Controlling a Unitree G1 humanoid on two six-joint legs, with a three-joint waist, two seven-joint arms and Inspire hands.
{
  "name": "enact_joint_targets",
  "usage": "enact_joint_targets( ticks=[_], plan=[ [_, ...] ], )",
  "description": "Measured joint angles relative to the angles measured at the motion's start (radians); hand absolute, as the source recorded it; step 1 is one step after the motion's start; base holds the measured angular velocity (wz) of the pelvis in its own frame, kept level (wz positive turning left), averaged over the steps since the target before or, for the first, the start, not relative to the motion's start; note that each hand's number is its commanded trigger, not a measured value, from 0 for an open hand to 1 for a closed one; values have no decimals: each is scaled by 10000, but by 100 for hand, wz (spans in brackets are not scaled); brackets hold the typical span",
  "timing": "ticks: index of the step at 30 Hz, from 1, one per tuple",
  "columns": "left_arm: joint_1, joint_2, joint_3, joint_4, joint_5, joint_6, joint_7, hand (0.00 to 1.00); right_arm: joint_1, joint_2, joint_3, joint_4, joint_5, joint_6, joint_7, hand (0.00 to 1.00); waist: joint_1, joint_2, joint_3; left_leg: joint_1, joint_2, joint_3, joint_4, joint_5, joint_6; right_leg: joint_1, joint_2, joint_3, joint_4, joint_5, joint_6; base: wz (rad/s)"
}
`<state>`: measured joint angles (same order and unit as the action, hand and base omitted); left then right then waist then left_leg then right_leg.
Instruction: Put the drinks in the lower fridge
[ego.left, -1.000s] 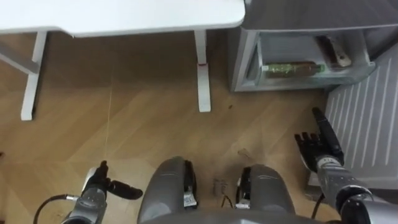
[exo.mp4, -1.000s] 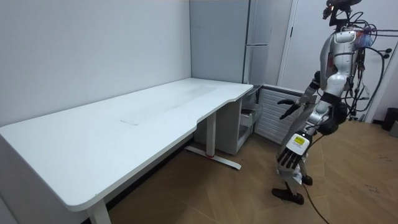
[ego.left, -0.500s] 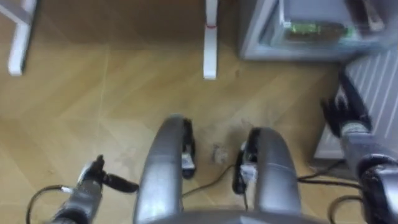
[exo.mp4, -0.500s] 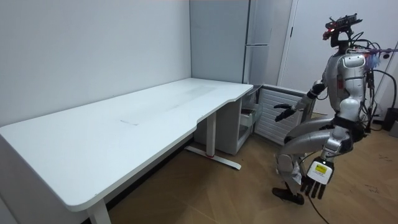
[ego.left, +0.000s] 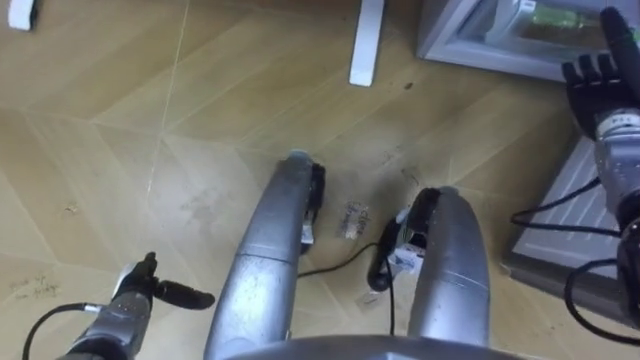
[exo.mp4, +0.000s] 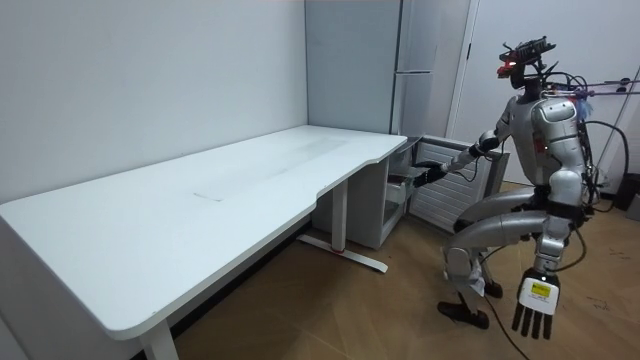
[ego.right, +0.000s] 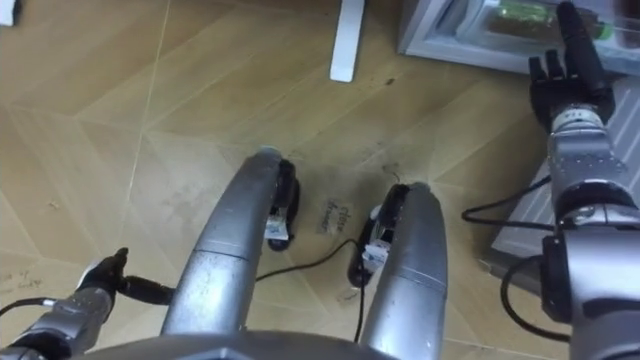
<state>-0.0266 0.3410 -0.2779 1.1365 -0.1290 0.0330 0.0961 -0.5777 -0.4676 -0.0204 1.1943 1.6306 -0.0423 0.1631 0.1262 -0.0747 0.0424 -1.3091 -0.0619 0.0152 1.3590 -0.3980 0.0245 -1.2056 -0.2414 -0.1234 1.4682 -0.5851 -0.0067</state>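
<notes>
Worktop (exo.mp4: 200, 215): white and long, on the room view's left of the lower fridge. One of its legs (ego.left: 366, 45) stands on the wood floor just left of the drawer.
Lower fridge (exo.mp4: 398, 192): low grey unit under the worktop's end, standing open.
Fridge door (exo.mp4: 445, 190): ribbed white panel, swung wide, just right of the drawer and below the right forearm.
Robot: crouched with knees bent, facing the drawer, bare floor between.
Drawer (ego.left: 470, 48): open, with a pale rim at the fridge's front.
Right hand (ego.left: 598, 80): raised at the drawer's front edge, fingers straight and loosely spread, holding nothing. Cannot tell whether it touches the rim.
Left hand (ego.left: 135, 298): hangs low, well apart from the drawer, fingers straight and empty.
Bottle (ego.left: 550, 14): green label, lying on its side in the drawer, just past the right fingertips and not held.
</notes>
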Motion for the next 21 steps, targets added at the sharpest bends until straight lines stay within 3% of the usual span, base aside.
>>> enact_joint_targets(
  ticks=[5,14,19,21],
  plan=[
    [198,106,-4,-254,-14,31,2,0,107,-20,87,0,-1,72,-74,0,-139,-113,26,-237,-34,-105,-22,-27,35,-109,-15,-130,-93,-53,20,5],
    [1082,422,6,-1689,-228,16,295,0,107,-139,884,-895,143,-274,-1048,0,-113,-253,45,-391,-42,-134,-29,10,-15,-307,-60,-31,-48,-46,15,1],
    [1706,480,5,-2263,-359,26,291,0,81,-142,911,-1533,126,-337,-1973,0,-90,-329,59,-397,-53,-167,-46,44,-73,-307,-242,-95,6,-60,-15,6],
    [1934,548,5,-2452,-355,31,291,0,78,-140,1019,-1604,125,-433,-2202,0,-99,-361,66,-394,-117,-178,-45,53,-88,-266,-380,-185,58,-113,-120,11]
  ],
)
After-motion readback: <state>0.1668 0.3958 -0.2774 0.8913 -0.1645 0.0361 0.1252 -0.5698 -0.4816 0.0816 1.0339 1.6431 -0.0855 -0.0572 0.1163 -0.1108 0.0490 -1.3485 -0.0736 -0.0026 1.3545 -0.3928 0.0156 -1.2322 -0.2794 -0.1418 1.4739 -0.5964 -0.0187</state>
